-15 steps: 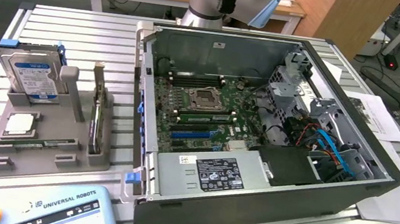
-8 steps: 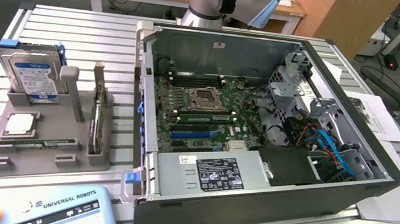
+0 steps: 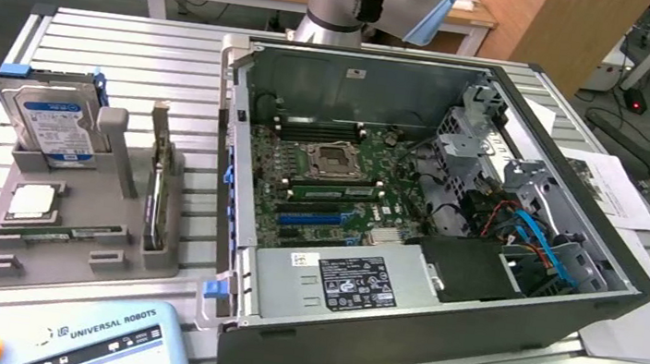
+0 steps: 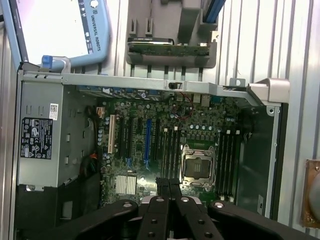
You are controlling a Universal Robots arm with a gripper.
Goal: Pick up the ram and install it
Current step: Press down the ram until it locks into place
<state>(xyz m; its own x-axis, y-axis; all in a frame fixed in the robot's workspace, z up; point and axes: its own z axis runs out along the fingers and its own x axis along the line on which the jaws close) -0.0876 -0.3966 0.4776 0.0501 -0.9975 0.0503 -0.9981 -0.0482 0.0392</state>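
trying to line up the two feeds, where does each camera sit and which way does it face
Exterior view: off the arm, raised, looking down at the open computer case on the slatted table; the arm's base rises behind the case.
Wrist view: on the wrist, looking straight down into the case; the gripper, shut, reaches into the picture.
Shared: the motherboard with its empty processor socket, the power supply, the grey parts holder and the teach pendant.
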